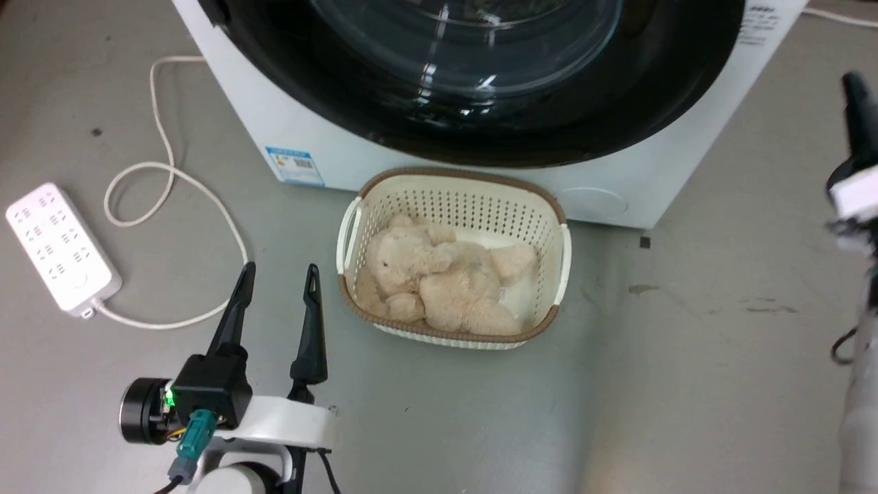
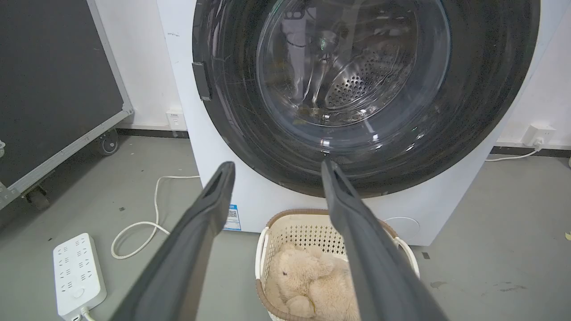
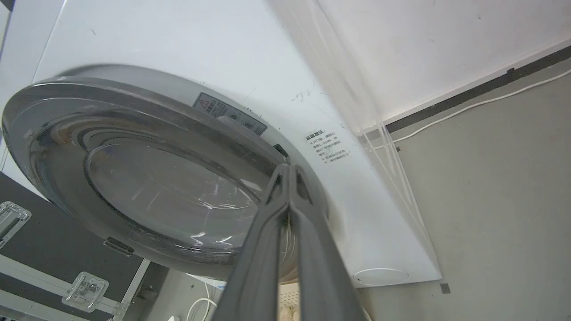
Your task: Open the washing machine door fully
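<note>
The washing machine (image 1: pixel 309 130) stands at the top of the head view, a blue label (image 1: pixel 295 166) low on its white front. Its round glossy black door (image 1: pixel 343 89) with the glass bowl window lies against the front. Through the glass in the left wrist view I see the steel drum (image 2: pixel 357 84), and a dark handle (image 2: pixel 201 80) sits on the door's (image 2: pixel 468 111) left rim. My left gripper (image 1: pixel 280 269) (image 2: pixel 277 165) is open and empty above the floor, short of the machine. My right gripper (image 3: pixel 289 167) (image 1: pixel 854 79) is shut, its tips close to the door's rim (image 3: pixel 44 111) beside a small dark catch (image 3: pixel 280 150).
A cream basket (image 1: pixel 453 175) holding a beige teddy bear (image 1: pixel 439 274) sits on the floor right before the machine. A white power strip (image 1: pixel 60 247) and its looped cable (image 1: pixel 164 171) lie at the left. A black wheeled case (image 2: pixel 53 80) stands left of the machine.
</note>
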Available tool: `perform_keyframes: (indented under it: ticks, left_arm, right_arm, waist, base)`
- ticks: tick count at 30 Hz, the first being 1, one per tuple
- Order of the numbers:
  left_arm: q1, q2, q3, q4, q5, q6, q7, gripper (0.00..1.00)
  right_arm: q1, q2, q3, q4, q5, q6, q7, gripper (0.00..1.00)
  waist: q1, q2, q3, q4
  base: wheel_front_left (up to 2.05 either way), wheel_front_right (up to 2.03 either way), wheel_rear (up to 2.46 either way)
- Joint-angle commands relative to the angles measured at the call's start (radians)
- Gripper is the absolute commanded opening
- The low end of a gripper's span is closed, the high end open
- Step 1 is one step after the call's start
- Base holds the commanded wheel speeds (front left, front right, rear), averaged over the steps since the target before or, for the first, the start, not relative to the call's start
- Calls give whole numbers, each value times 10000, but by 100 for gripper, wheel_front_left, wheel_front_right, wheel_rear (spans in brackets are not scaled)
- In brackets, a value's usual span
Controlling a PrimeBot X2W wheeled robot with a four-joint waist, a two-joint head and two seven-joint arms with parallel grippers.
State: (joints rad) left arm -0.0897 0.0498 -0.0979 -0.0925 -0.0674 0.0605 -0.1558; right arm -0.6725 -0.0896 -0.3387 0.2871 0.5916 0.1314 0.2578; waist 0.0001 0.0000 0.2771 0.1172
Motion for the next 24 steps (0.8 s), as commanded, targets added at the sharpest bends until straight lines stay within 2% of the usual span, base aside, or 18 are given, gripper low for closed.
perform_keyframes:
  ticks: [1,5,6,9,24]
  left_arm:
    - [-280,4,-76,-88,-100,81,-121,100]
    - [-360,4,-141,-197,-155,149,-184,100]
    - [-395,4,-174,-270,-181,168,-226,100]
    - [-469,4,-241,-345,-224,205,-288,100]
    - [-775,4,-654,-570,-471,475,-622,100]
  right_arm:
    - [-570,-133,-205,291,172,-3,164,0]
    - [-1243,-159,-676,1019,445,-4,593,0]
    - [-1712,-246,-1030,1624,573,-4,964,0]
    - [-2407,-470,-1437,2363,613,-4,1440,0]
    - [-5243,-548,-2851,4655,715,-6,3582,0]
  waist:
    - [-1,0,144,108]
    - [-1,0,321,209]
    - [-1,0,441,278]
    - [-1,0,639,419]
    - [-1,0,1422,914]
  base:
    - [0,0,0]
    - [0,0,0]
    - [0,0,0]
    - [0,0,0]
    - [0,0,0]
